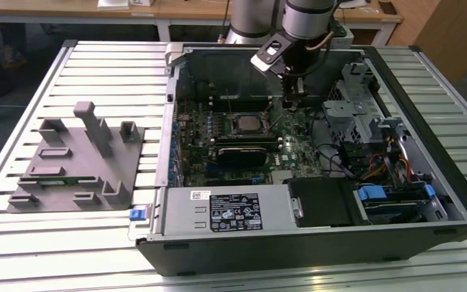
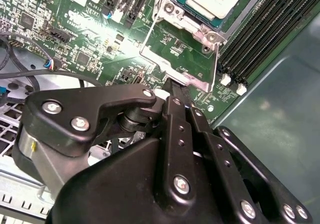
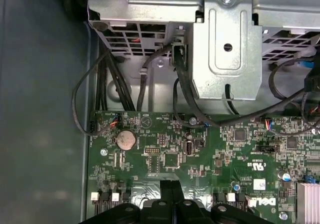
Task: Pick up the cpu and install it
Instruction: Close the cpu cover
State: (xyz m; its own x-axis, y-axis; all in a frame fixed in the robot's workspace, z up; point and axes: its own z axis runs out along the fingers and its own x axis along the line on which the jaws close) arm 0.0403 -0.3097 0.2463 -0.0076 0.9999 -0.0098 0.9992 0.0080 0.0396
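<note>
I record an open computer case (image 1: 298,252) on the slatted surface (image 1: 95,73), a grey tray (image 1: 63,182) lying just beside it.

Robotics lab or test workshop, not a home. The table (image 1: 95,67) is slatted aluminium, the kind used for rigs, and a robot arm (image 1: 308,18) stands at its far edge. An open computer case (image 1: 315,249) lies on its side on the table, circuit board (image 1: 294,143) and cables bare. A grey plastic tray (image 1: 63,176) with moulded holders sits near the table's edge on the exterior view's left. Wooden desks (image 1: 193,9) line the back.
</note>
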